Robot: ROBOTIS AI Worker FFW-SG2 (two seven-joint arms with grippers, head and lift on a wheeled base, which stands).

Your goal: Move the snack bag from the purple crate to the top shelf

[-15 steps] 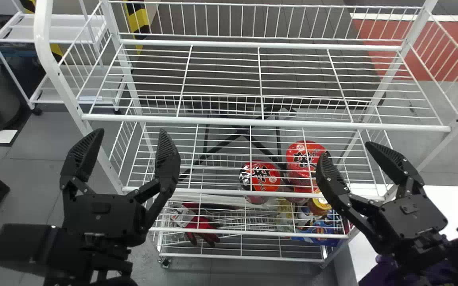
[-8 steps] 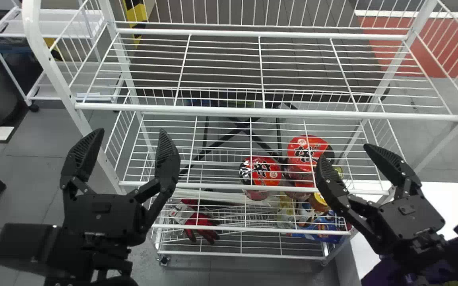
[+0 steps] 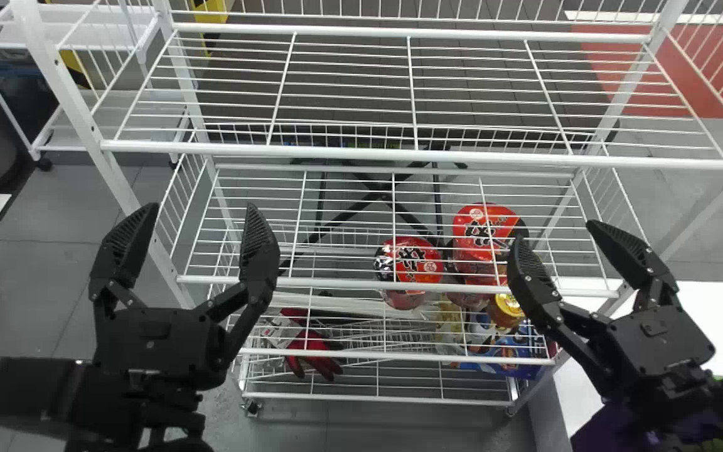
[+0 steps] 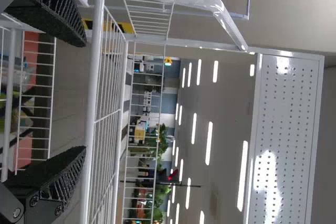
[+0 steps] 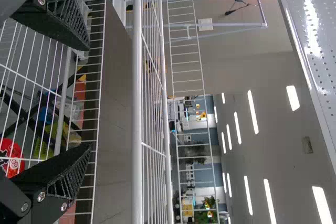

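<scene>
In the head view my left gripper [image 3: 203,207] stands open at left, in front of the rack. My right gripper [image 3: 553,231], also open, is at right over the middle part of the rack, nothing between its fingers. The top shelf [image 3: 412,152] is bare white wire. Beneath the right arm shows part of the purple crate [image 3: 612,430], largely hidden; I cannot tell whether the snack bag is in it. The left wrist view has the left gripper [image 4: 84,96] parted beside the shelf wires, and the right wrist view the right gripper [image 5: 88,97] likewise.
Red-topped packages [image 3: 409,263] show through the second shelf's wires. Red gloves [image 3: 311,351] and a blue package [image 3: 512,358] lie lower down. A white table [image 3: 706,307] stands at right, another white rack [image 3: 85,47] at back left.
The top shelf has shifted up in the head view and looks larger, and the lower shelves have risen slightly. Both grippers keep nearly the same place in that view and stay open.
</scene>
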